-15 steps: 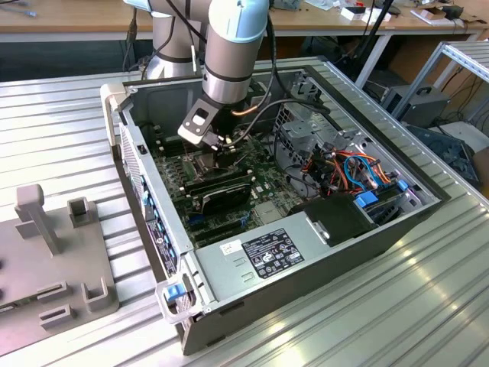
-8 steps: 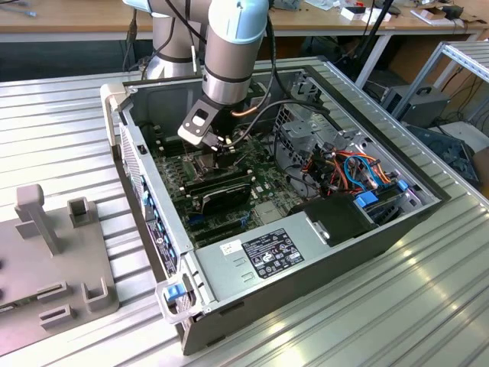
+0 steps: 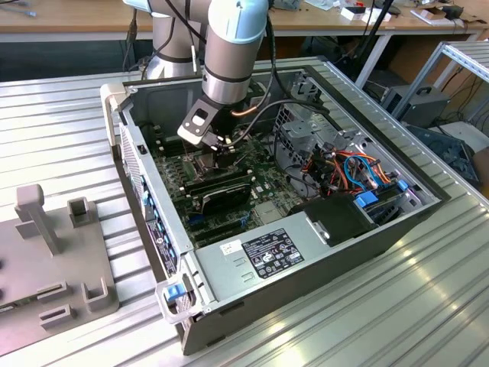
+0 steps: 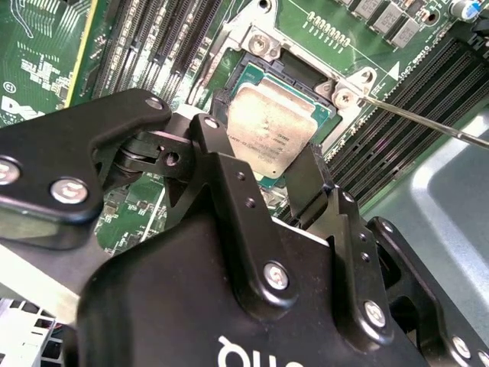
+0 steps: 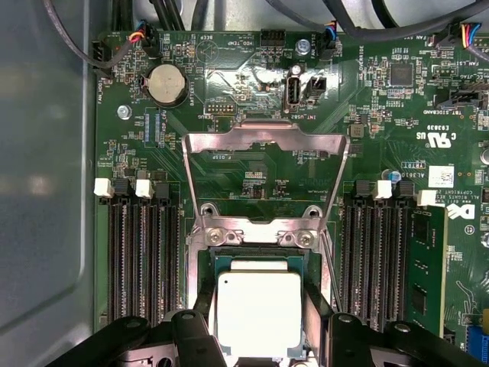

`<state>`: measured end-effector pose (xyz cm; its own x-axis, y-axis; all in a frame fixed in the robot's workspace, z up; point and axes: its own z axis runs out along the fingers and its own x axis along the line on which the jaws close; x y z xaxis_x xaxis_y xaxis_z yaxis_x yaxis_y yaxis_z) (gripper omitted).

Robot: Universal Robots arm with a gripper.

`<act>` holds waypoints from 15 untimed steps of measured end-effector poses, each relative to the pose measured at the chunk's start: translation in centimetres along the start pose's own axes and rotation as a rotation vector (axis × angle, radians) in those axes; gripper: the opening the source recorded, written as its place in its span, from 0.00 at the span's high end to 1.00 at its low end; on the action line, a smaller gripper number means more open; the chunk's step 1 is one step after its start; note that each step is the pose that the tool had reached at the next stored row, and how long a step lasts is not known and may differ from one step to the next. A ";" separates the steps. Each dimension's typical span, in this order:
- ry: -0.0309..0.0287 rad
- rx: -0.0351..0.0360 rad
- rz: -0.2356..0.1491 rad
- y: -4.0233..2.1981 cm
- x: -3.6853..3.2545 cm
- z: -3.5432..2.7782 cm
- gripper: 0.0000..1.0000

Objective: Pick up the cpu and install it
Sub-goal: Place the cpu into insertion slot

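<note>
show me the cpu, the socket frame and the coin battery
cpu [image 5: 258,313], first wrist view, middle of its metal top
socket frame [image 5: 263,138], first wrist view, its open crossbar
coin battery [image 5: 166,84], first wrist view, its face

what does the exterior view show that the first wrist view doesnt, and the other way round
Exterior view: the whole open computer case, the arm reaching into it, the power supply, and a grey fixture at the exterior view's left.
First wrist view: the cpu at the socket, gripped by the gripper; the hinged socket frame raised open; the coin cell; memory slots on both sides.
Both: the green motherboard and the gripper down at the socket.
</note>
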<state>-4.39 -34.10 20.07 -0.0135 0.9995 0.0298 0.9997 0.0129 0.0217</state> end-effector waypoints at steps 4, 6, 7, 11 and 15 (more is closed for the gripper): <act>0.0000 0.0000 0.000 0.00 0.00 0.10 0.45; -0.0001 0.0001 0.000 0.00 0.00 0.10 0.45; 0.0000 0.0001 0.000 0.00 0.00 0.11 0.45; 0.0000 0.0000 0.000 0.00 0.00 0.12 0.45; -0.0003 0.0002 0.000 -0.01 -0.01 0.17 0.45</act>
<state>-4.40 -34.11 19.90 -0.0135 0.9995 0.0295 0.9997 0.0129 0.0216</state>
